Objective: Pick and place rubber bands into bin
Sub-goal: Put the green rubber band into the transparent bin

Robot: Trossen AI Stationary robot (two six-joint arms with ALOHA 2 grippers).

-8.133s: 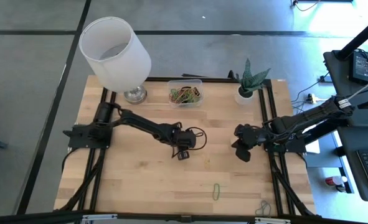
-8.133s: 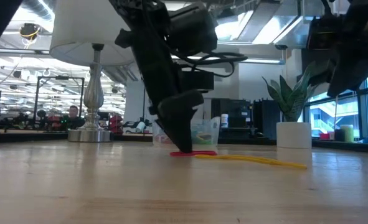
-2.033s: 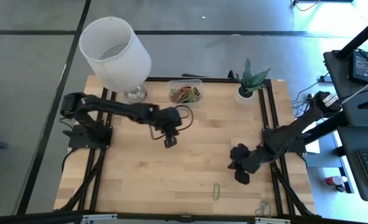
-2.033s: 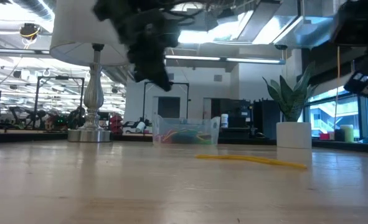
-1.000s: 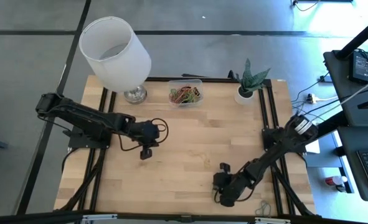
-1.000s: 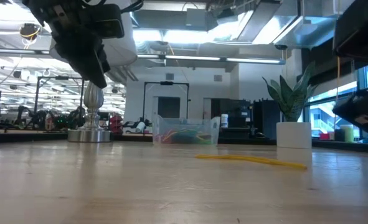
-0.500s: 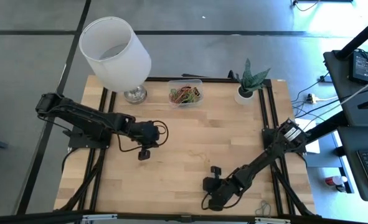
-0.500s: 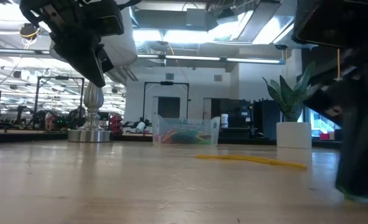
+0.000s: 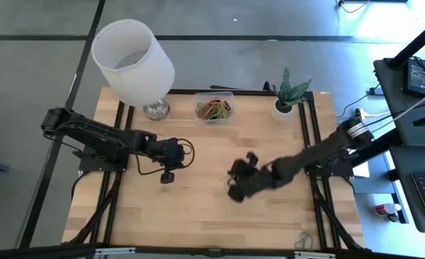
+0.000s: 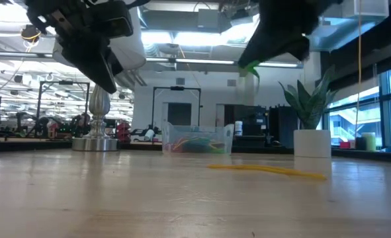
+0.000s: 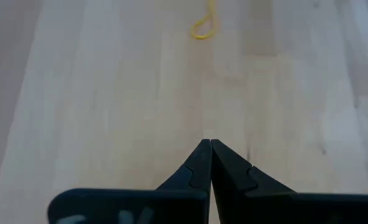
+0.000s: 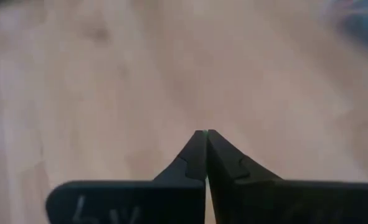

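Observation:
The bin (image 9: 213, 108), a clear shallow container at the table's far middle, holds several coloured rubber bands (image 10: 194, 145). A yellow rubber band (image 10: 268, 170) lies flat on the table; it also shows ahead of my left gripper (image 11: 205, 25). My right gripper (image 9: 233, 193) hovers high over the table's middle right, shut on a green rubber band (image 10: 251, 69). My left gripper (image 9: 167, 178) hangs shut above the table's left middle, with nothing between its fingers (image 11: 210, 144). My right gripper pinches the green rubber band between its two fingertips; only a speck of green (image 12: 201, 132) shows there. The fingers slant down toward the table. The band is lifted clear and a short piece (image 10: 252, 71) hangs below the fingertips.
A lamp with a large white shade (image 9: 133, 61) stands at the far left, and a white plant pot (image 9: 284, 108) at the far right. A dark rubber band (image 9: 303, 239) lies by the near right corner.
My right gripper went down to the green band near the table's front edge and shut on it. It then rose and swung toward the table's middle, lifting the band clear of the wood.

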